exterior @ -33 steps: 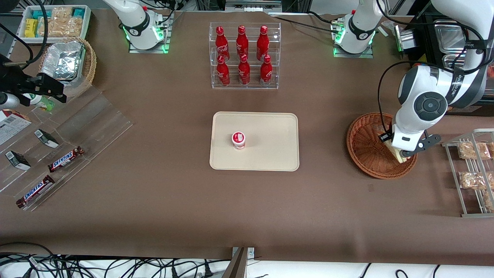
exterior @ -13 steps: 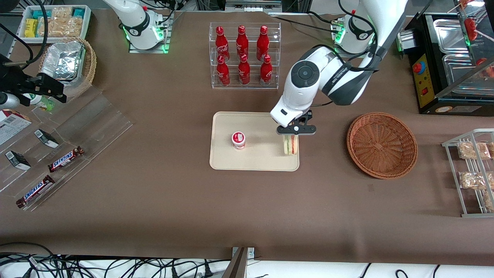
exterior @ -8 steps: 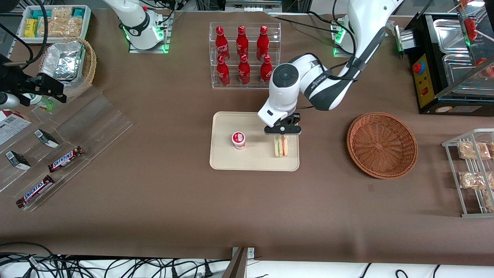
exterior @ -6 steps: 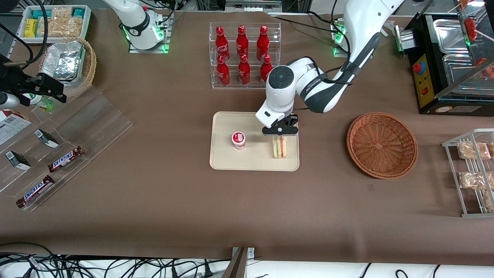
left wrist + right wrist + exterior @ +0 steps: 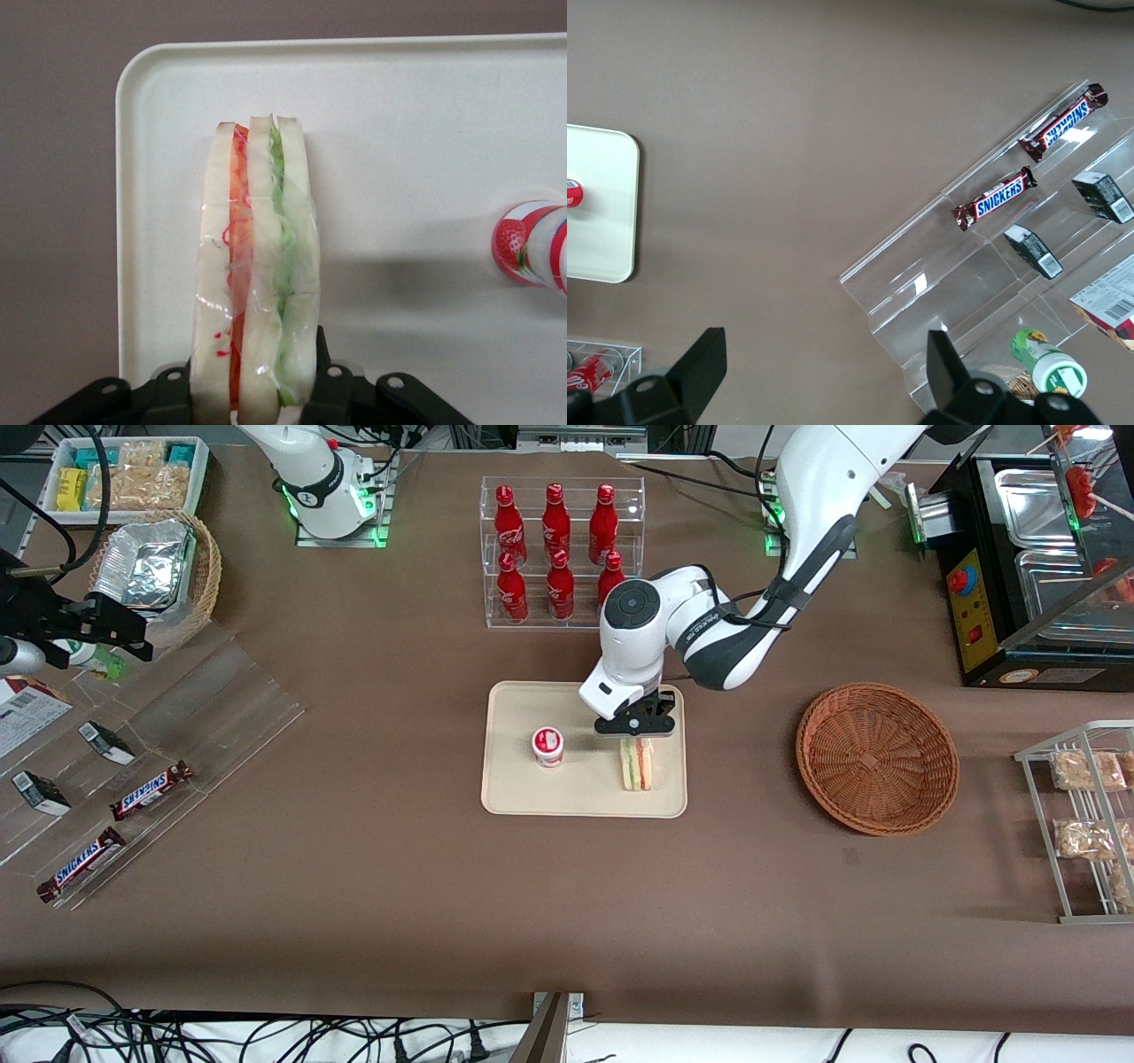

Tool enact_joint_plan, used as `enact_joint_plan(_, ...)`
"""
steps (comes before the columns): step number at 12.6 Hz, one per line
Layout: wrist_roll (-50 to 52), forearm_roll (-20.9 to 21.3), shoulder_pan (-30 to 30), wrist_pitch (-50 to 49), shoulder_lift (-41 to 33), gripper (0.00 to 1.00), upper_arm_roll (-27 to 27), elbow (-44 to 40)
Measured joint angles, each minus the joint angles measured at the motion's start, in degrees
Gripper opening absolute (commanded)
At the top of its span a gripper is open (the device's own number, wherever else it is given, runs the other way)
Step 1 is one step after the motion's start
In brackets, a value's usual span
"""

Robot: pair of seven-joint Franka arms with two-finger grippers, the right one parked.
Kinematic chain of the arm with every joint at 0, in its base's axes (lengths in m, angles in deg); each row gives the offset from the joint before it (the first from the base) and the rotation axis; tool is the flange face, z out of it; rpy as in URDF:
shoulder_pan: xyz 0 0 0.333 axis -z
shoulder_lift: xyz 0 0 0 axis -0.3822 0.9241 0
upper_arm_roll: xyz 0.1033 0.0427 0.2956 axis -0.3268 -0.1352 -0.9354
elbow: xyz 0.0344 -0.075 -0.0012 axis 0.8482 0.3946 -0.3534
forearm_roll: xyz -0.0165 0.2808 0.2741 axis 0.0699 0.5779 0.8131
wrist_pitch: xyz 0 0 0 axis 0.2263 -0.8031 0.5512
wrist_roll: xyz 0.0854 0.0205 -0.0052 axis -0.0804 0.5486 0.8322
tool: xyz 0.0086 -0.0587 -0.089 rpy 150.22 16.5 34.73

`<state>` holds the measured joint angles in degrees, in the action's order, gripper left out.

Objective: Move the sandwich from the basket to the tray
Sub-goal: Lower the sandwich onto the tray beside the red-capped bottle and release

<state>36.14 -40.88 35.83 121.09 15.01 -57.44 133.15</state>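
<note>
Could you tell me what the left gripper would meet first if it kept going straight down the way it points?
Likely the tray. The gripper, shut on the sandwich, points down; the sandwich's lower edge would touch first, if it isn't resting there already.

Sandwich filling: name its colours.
Red-orange and green between white bread on the sandwich, clearest in the left wrist view.

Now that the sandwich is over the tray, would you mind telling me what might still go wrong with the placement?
The gripper holds the sandwich standing on edge, so it may topple when released. It sits close to the tray rim on the basket side, so a fall that way could land it partly off. The strawberry yogurt cup stands on the same tray; a sideways retreat might knock it.
</note>
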Motion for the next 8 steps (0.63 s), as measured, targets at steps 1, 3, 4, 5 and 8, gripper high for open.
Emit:
enact_joint_plan(1, 0.07, 0.05, 0.14, 0.01, 0.13, 0.44, -0.02, -0.04)
enact_joint_plan(3, 1.15, 1.46, 0.27, 0.01, 0.48, 0.45, -0.08, -0.04)
enact_joint_plan(4, 2.10, 2.58, 0.30, 0.02, 0.77, 0.47, -0.08, -0.05)
enact_joint_plan(5, 2.78, 3.23, 0.33, 0.12, 1.01, 0.59, -0.08, -0.09)
enact_joint_plan(8, 3.03, 3.33, 0.35, 0.23, 1.21, 1.00, -0.08, -0.23)
